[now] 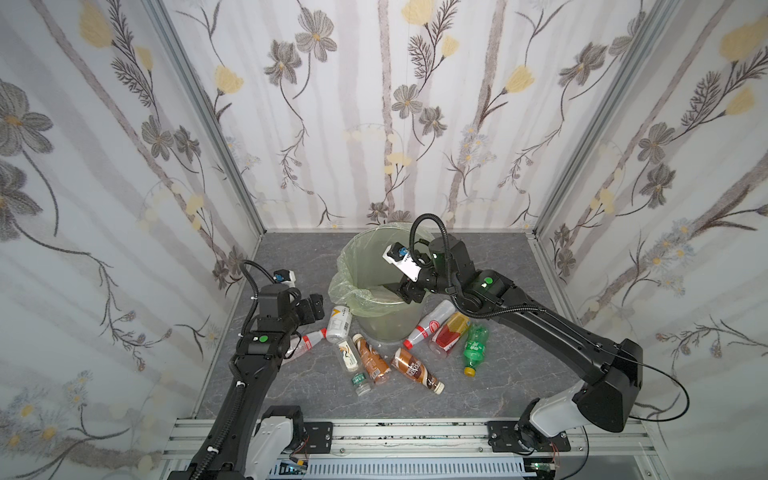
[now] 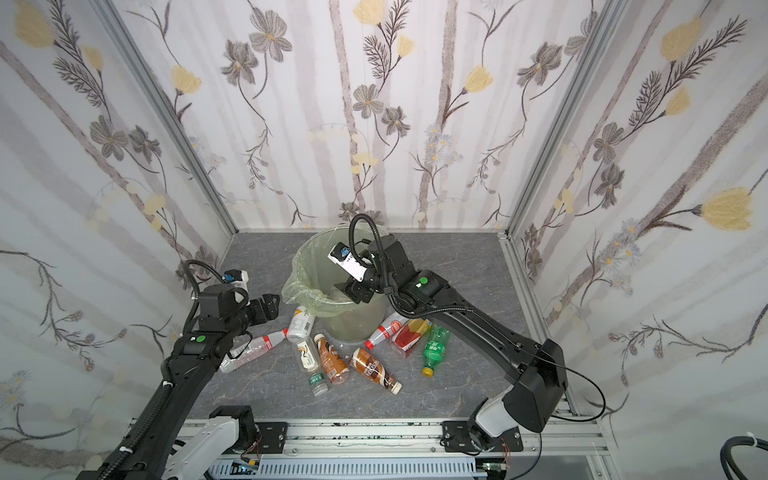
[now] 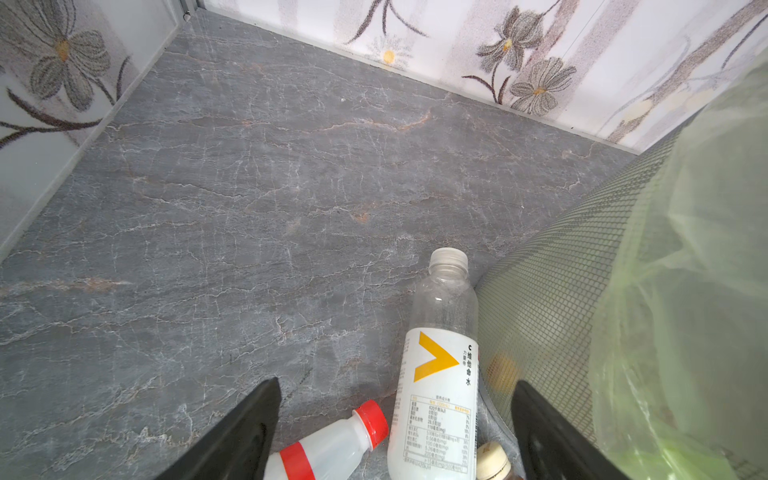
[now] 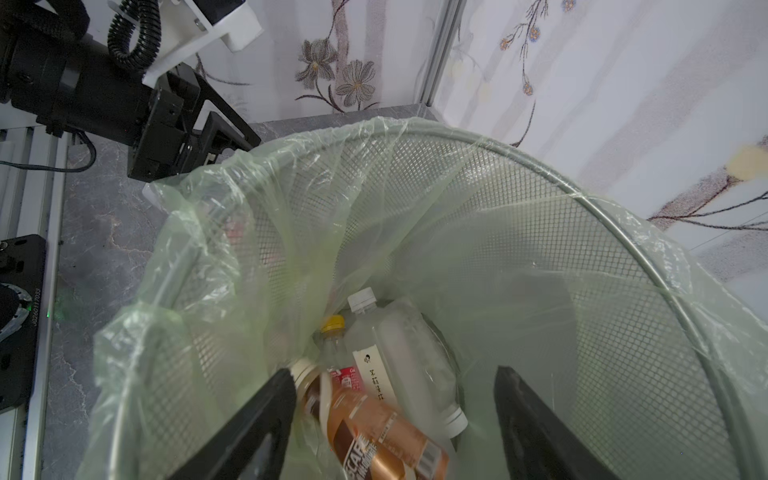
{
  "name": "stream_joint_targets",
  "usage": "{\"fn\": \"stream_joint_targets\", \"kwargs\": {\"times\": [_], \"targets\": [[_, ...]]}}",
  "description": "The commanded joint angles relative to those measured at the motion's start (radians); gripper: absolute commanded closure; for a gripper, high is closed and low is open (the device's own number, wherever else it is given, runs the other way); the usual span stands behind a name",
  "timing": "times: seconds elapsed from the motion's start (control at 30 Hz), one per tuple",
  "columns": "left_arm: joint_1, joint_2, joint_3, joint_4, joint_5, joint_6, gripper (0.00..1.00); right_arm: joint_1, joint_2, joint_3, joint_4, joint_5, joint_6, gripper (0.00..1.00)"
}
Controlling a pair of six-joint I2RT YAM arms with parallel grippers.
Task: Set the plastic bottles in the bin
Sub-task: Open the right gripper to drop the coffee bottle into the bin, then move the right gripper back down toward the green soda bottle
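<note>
The right gripper [image 4: 395, 374] hung over the mouth of the bin [image 1: 386, 324], its jaws apart and gripping nothing; below them a brown coffee bottle [image 4: 374, 428] showed blurred inside the bin, probably dropping onto a white bottle [image 4: 399, 361] and a yellow-capped bottle [image 4: 332, 328] at the bottom; the left gripper [image 3: 397, 385] hovered just left of the bin, jaws wide and empty, over a chevron-label bottle [image 3: 440, 395] that lay against the bin's mesh wall, a red-capped bottle [image 3: 332, 444] just beside it; the other bottles lay on the table [image 1: 519, 291] along the bin's near side, among them a green soda bottle [image 1: 475, 345] and an orange-red tea bottle [image 1: 451, 334] under the right forearm. The likeliest trouble was the loose liner bag [image 1: 345, 286] bunched over the left rim; a right finger could snag it on the way out and drag or tip the light bin; the left jaws, closing so near the wall, could pinch mesh or bag along with the bottle, or graze the round body and send it rolling; a low right forearm could sweep the bottles beneath it; both arms worked close together at the rim, so a clash was possible.
</note>
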Motion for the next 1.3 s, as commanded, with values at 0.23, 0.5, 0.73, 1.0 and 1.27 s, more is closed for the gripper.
{"fn": "stream_joint_targets", "kwargs": {"times": [0.23, 0.5, 0.73, 1.0, 1.27], "targets": [[0.002, 0.003, -0.003, 0.032, -0.004, -0.014, 0.11, -0.032, -0.215, -0.147, 0.098, 0.040, 0.146, 0.20], [0.002, 0.004, -0.002, 0.033, -0.005, -0.008, 0.12, -0.093, -0.495, -0.380, 0.185, 0.205, 0.317, 0.14], [0.002, 0.006, 0.000, 0.033, 0.003, -0.009, 0.11, -0.192, -0.660, -0.568, 0.164, 0.353, 0.470, 0.14], [0.002, 0.013, 0.000, 0.032, 0.009, -0.009, 0.11, -0.266, -0.753, -0.724, 0.147, 0.389, 0.615, 0.16], [0.001, 0.013, -0.006, 0.028, 0.012, -0.003, 0.11, -0.279, -0.791, -0.798, 0.073, 0.398, 0.696, 0.19]]}}
